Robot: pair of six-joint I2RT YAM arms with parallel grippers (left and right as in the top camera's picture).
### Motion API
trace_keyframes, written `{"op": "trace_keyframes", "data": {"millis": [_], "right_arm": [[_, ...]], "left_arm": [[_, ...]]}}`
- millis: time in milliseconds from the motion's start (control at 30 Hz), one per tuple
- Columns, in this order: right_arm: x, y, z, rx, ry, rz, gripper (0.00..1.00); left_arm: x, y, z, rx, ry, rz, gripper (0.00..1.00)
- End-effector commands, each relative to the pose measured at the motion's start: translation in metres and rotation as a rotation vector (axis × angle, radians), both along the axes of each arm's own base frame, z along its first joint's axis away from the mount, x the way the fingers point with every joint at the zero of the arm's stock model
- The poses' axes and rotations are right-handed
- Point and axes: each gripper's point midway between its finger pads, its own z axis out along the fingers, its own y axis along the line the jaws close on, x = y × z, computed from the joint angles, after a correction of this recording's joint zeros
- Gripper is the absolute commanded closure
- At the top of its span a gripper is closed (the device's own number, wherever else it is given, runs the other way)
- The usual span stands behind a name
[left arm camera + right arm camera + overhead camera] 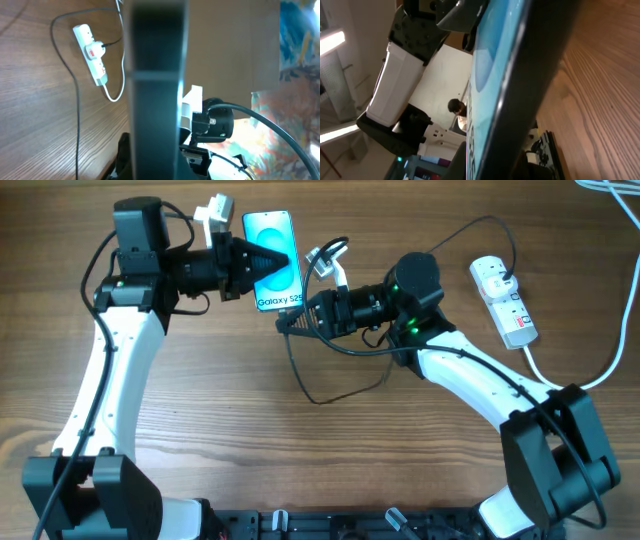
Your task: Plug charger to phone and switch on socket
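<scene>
My left gripper [268, 265] is shut on the phone [275, 238], holding it above the table with its teal screen up and the "Galaxy S25" edge towards the right arm. In the left wrist view the phone [155, 85] is a dark blurred slab between the jaws. My right gripper [285, 321] is shut at that bottom edge, and the black charger [312, 390] runs out from its fingertips and loops over the table. The right wrist view is filled by the phone [520, 75]; the connector's tip is hidden. The socket [503, 298] lies at the far right with a white plug in it.
A thick white cord [600, 375] leaves the socket towards the right table edge. The charger's cable arcs from the socket [91, 52] over the wood [77, 115]. Both arm bases stand at the near table edge.
</scene>
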Motion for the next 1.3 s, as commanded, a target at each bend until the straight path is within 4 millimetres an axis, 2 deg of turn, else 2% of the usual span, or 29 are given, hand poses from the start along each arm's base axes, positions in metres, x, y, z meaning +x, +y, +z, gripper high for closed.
{"op": "trace_keyframes", "data": {"millis": [0,267,500,533,567,600,667,833,900,967,1000,1067,1167,1267], "right_arm": [[0.014,0.004,0.009,0.028,-0.022,-0.097,0.96],[0.021,0.004,0.011,0.039,-0.025,-0.136,0.95],[0.025,0.005,0.012,0.033,0.027,-0.154,0.95],[0.026,0.004,0.012,0.034,0.028,-0.159,0.66],[0.024,0.004,0.012,0.034,0.018,-0.151,0.24],[0.021,0.004,0.011,0.036,-0.015,-0.135,0.1],[0.014,0.003,0.008,0.037,-0.08,-0.097,0.01],[0.025,-0.006,0.007,0.042,-0.125,-0.13,0.03],[0.035,-0.014,0.008,0.041,-0.123,-0.166,0.16],[0.039,-0.016,0.008,0.041,-0.123,-0.18,0.44],[0.038,-0.016,0.008,0.041,-0.122,-0.176,0.52],[0.036,-0.016,0.007,0.038,-0.116,-0.164,0.53],[0.027,-0.017,0.012,0.043,-0.093,-0.115,0.67],[0.017,-0.019,0.013,0.039,-0.089,-0.059,0.71]], "left_arm": [[-0.008,-0.001,0.008,-0.011,-0.038,-0.025,0.96],[-0.015,-0.003,0.007,-0.024,-0.032,-0.054,0.96],[-0.023,-0.005,0.006,-0.028,-0.098,-0.098,0.96],[-0.023,-0.005,0.006,-0.028,-0.098,-0.098,0.96],[-0.023,-0.004,0.007,-0.028,-0.103,-0.096,0.96],[-0.021,-0.002,0.007,-0.026,-0.108,-0.09,0.96],[-0.019,-0.001,0.005,-0.015,-0.113,-0.077,0.96],[-0.019,-0.003,0.005,-0.014,-0.111,-0.08,0.96],[-0.022,-0.007,0.005,-0.015,-0.107,-0.093,0.96],[-0.024,-0.015,0.003,-0.006,-0.103,-0.105,0.96],[-0.024,-0.017,0.001,0.006,-0.101,-0.101,0.96],[-0.026,-0.022,0.0,0.013,-0.1,-0.11,0.96],[-0.024,-0.028,-0.005,0.043,-0.1,-0.099,0.96],[-0.018,-0.025,-0.009,0.068,-0.105,-0.069,0.96]]}}
